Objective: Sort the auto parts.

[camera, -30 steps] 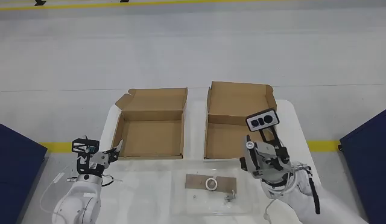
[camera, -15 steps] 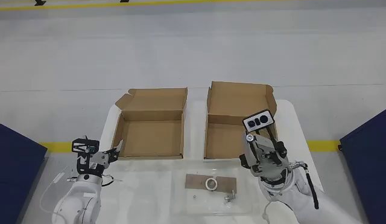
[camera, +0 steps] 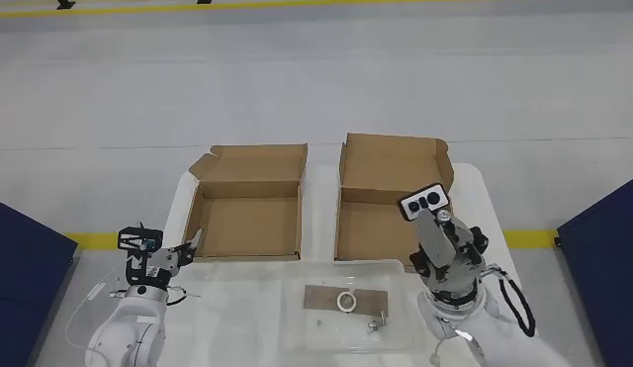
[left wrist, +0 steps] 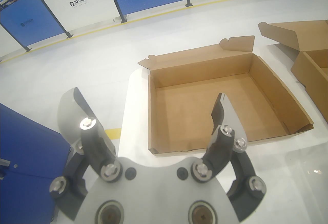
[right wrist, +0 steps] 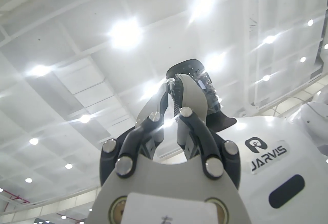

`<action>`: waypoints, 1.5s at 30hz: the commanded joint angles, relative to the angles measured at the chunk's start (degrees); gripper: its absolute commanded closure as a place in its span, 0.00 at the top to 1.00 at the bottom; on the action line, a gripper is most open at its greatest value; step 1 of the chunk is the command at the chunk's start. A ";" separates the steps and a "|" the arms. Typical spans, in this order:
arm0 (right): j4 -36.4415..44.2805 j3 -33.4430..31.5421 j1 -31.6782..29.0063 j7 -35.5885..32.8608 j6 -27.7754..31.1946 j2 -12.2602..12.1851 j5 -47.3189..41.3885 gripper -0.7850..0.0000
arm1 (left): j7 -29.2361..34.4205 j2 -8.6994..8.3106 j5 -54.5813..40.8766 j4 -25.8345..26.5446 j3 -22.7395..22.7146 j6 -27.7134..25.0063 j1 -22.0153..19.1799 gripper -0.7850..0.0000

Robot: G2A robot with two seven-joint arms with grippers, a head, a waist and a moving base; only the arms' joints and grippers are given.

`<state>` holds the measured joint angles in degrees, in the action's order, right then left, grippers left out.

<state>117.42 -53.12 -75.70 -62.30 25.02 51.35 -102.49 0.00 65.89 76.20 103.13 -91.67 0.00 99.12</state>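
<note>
White table (camera: 237, 290) on a pale factory floor, blue panels behind. At the far side, two open cardboard boxes side by side: left box (camera: 247, 226) and right box (camera: 368, 230). Nearer, a clear tray (camera: 348, 262) with a flat plate (camera: 321, 297), a metal ring (camera: 345, 302) on it and small loose parts (camera: 376, 321) beside it. Right gripper (camera: 443, 215) tipped upward by the right box's right wall, just past the tray's far right corner, fingers pinched on a small metal part (right wrist: 170, 81). Left gripper (left wrist: 148, 97) spread wide at the table's left edge, facing the left box, well apart from the tray.
</note>
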 commanded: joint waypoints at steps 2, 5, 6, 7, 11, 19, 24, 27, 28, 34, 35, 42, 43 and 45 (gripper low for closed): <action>-0.58 -0.63 -0.28 -1.08 -0.92 0.66 -0.38 0.00 | 0.00 0.00 0.00 0.00 0.00 0.00 0.00 1.00; -1.27 -1.72 -0.42 -0.37 -1.06 1.05 2.40 0.00 | 0.00 0.00 0.00 0.00 0.00 0.00 0.00 1.00; -1.41 -2.16 -0.47 0.34 -1.06 1.12 4.14 0.00 | 0.00 0.00 0.00 0.00 0.00 0.00 0.00 1.00; -1.39 -2.51 -0.64 1.19 -1.12 1.19 5.56 0.00 | 0.00 0.00 0.00 0.00 0.00 0.00 0.00 1.00; -1.33 -4.15 -1.13 4.48 -1.21 1.35 13.10 0.00 | 0.00 0.00 0.00 0.00 0.00 0.00 0.00 1.00; 0.79 -5.44 -2.60 5.81 -2.13 2.34 15.80 0.00 | 0.00 0.00 0.00 0.00 0.00 0.00 0.00 1.00; 1.09 -5.95 -3.02 1.79 -3.19 3.34 10.76 0.00 | 0.00 0.00 0.00 0.00 0.00 0.00 0.00 1.00; 1.33 -6.42 -3.15 -0.69 -4.11 3.92 8.05 0.00 | 0.00 0.00 0.00 0.00 0.00 0.00 0.00 1.00; 1.48 -6.56 -3.19 -1.38 -4.51 4.10 7.37 0.00 | 0.00 0.00 0.00 0.00 0.00 0.00 0.00 1.00; 1.84 -7.58 -3.29 -3.53 -6.63 5.00 7.06 0.00 | 0.00 0.00 0.00 0.00 0.00 0.00 0.00 1.00; 1.78 -7.83 -3.31 -3.43 -6.68 5.12 7.59 0.00 | 0.00 0.00 0.00 0.00 0.00 0.00 0.00 1.00; 1.46 -11.13 -4.23 2.22 -5.30 5.41 18.39 0.00 | 0.00 0.00 0.00 0.00 0.00 0.00 0.00 1.00; 1.64 -11.51 -4.45 2.76 -5.39 5.44 19.57 0.00 | 0.00 0.00 0.00 0.00 0.00 0.00 0.00 1.00; 1.86 -12.29 -4.86 3.66 -5.51 5.48 22.19 0.00 | 0.00 0.00 0.00 0.00 0.00 0.00 0.00 1.00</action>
<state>119.12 -64.98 -80.32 -59.10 19.66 56.80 -81.88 0.00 65.89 76.20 103.13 -91.67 0.00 99.12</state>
